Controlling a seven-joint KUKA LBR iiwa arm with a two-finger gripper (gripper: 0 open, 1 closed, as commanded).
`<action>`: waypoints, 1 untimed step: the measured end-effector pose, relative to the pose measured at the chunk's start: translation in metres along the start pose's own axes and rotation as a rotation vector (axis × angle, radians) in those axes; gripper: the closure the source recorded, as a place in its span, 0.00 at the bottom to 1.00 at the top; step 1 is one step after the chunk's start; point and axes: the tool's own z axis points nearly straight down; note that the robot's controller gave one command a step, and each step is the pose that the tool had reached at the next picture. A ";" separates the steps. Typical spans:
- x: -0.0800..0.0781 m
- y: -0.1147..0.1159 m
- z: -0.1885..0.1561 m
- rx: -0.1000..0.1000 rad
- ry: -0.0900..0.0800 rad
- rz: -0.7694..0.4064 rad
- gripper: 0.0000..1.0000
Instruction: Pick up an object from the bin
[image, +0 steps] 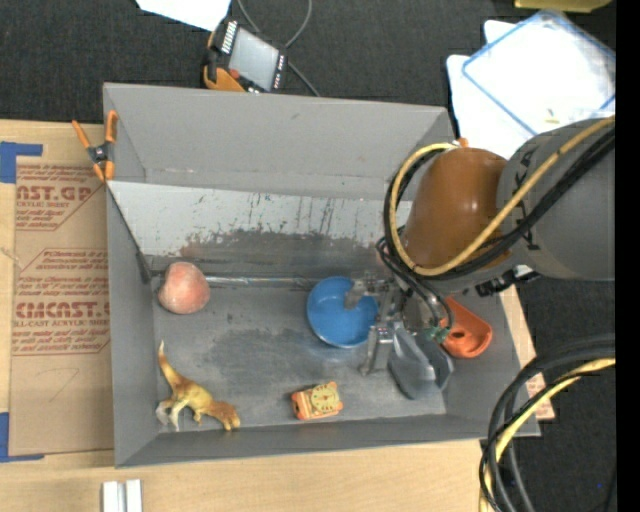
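Note:
My gripper (386, 332) hangs low over the right half of the bin, at the right edge of a blue round cup-like thing (336, 314) that lies near the middle. Just right of the gripper, by the bin's right wall, sits an orange plastic piece (468, 337). A dark grey rounded thing (416, 374) lies below the gripper on the bin floor. Whether the gripper touches the blue thing I cannot tell.
A pink peach-like ball (183, 288) rests at the left by the back slope. A yellow toy dinosaur (194, 401) stands in the front left corner. A small orange block with a face (317, 401) lies at the front middle. The arm with its orange cover and cables fills the right side.

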 end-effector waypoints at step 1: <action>0.000 0.000 0.000 0.000 0.000 0.000 0.00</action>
